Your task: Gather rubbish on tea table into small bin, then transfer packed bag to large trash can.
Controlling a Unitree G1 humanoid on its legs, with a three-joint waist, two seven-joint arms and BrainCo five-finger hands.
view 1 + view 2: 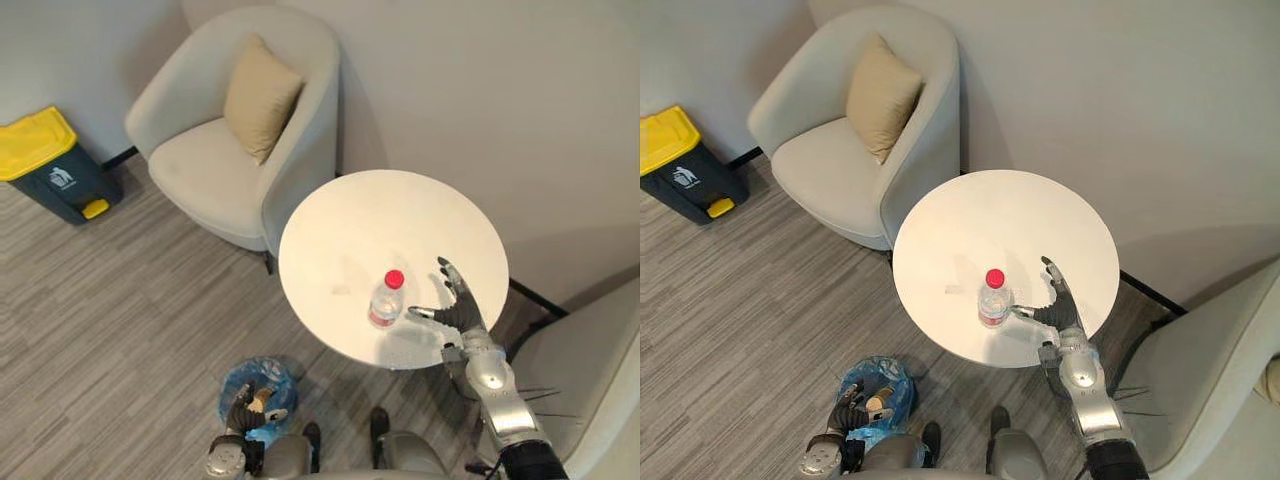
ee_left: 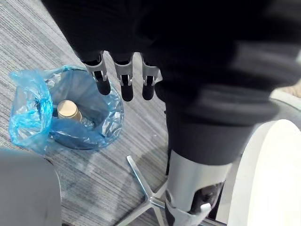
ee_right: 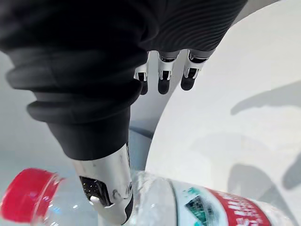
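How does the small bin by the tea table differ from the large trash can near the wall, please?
The small bin is open-topped and lined with a blue bag; the large trash can is dark with a shut yellow lid. The small bin holds rubbish; the large trash can's contents are hidden. Both stand on the grey floor.

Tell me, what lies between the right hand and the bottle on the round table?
Nothing: in the left eye view, only bare tabletop separates the open right hand from the red-capped water bottle.
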